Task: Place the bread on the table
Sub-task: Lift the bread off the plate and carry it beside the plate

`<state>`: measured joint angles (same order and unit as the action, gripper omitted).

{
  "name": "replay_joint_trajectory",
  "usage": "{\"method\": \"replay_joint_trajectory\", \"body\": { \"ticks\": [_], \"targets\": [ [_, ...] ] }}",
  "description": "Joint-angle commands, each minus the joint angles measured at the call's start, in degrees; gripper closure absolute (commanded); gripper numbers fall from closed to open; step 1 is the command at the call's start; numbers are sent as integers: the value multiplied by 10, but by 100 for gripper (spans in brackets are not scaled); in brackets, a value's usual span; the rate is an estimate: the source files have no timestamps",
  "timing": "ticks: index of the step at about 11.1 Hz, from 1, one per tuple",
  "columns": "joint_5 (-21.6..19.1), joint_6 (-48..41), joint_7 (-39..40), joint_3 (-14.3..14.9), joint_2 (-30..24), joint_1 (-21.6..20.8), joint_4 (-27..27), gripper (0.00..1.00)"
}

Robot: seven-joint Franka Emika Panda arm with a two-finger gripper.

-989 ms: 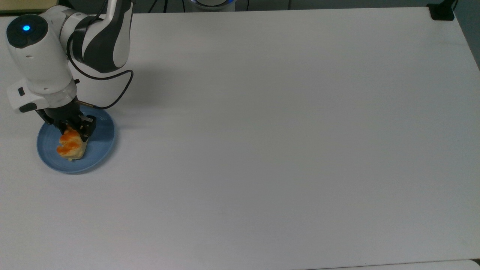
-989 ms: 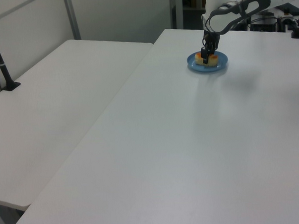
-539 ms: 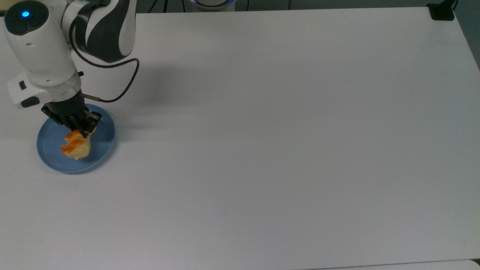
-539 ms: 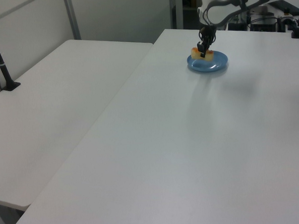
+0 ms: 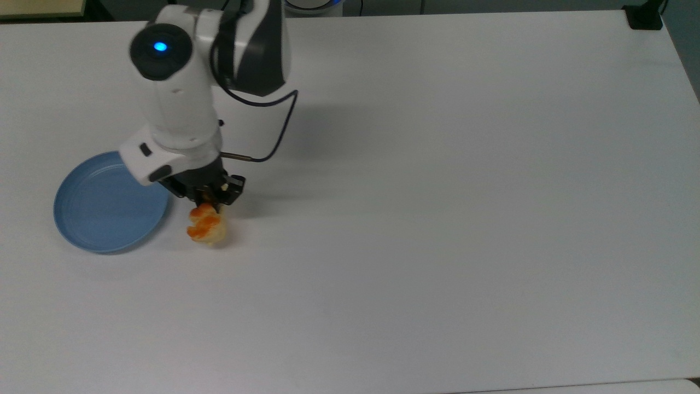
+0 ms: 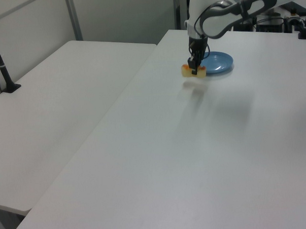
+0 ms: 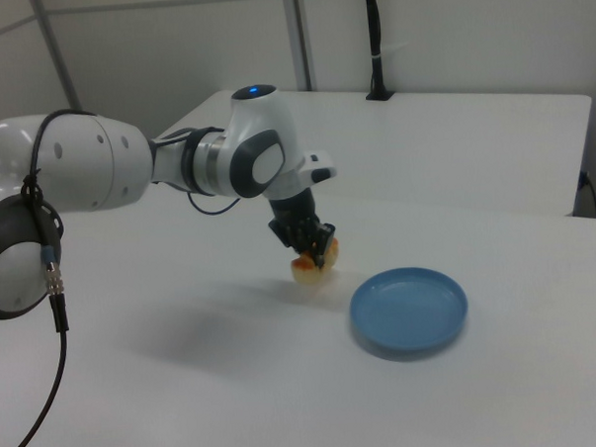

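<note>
The bread (image 5: 206, 227), a pale-yellow roll with orange patches, hangs from my gripper (image 5: 210, 200), whose fingers are shut on its upper end. It sits just off the blue plate (image 5: 104, 202), on the top view's right of it, low over the white table (image 5: 437, 191). I cannot tell whether its lower end touches the tabletop. In the left view the gripper (image 6: 193, 67) holds the bread (image 6: 185, 70) in front of the plate (image 6: 218, 62). In the right view the gripper (image 7: 314, 252) and bread (image 7: 308, 271) are left of the empty plate (image 7: 409, 310).
A black clamp (image 5: 644, 16) sits at the table's far corner on the top view's right. A second white table (image 6: 50, 98) adjoins on the left view's left, with a black pole (image 6: 1, 65) on it. My arm's elbow (image 7: 68, 174) looms over the near table.
The gripper has lifted the bread off the blue plate and carried it toward the top view's right, past the plate's rim. The plate is now empty.
</note>
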<state>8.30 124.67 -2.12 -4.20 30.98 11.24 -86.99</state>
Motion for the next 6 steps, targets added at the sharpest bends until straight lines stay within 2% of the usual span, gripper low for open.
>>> {"method": "replay_joint_trajectory", "body": {
  "ticks": [1,2,4,6],
  "targets": [
    [53,15,-60,6,3,-33,-31,17],
    [54,13,-61,6,1,-35,-31,0],
    [53,-6,-61,6,-26,-46,-26,0],
    [46,-105,-61,6,-71,-79,1,0]
  ]
}}
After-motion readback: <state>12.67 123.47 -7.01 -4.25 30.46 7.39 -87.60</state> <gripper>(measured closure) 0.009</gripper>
